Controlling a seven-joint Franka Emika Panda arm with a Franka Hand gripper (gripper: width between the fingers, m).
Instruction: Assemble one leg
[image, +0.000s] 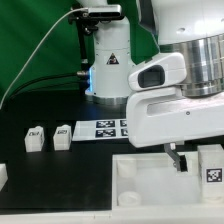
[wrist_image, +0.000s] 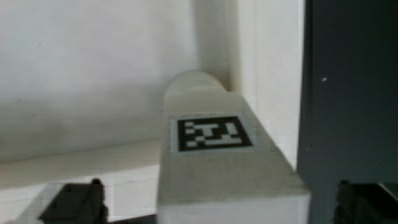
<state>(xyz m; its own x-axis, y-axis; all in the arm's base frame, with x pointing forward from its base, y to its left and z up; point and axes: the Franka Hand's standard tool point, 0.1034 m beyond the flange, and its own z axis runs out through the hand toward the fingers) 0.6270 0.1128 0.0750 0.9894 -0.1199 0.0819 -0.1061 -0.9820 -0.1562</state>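
Small white blocky leg (wrist_image: 214, 140) lies centred within the widely spread end effector (wrist_image: 217, 203), untouched, long axis across its closing line

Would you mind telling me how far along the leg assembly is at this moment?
Looks done: one leg stands upright at a corner of the white panel. In hand: the gripper straddles that leg, jaws open with a gap each side. Left: I cannot tell whether it is fully seated, so tightening may remain. Two loose legs wait on the table towards the exterior view's left.
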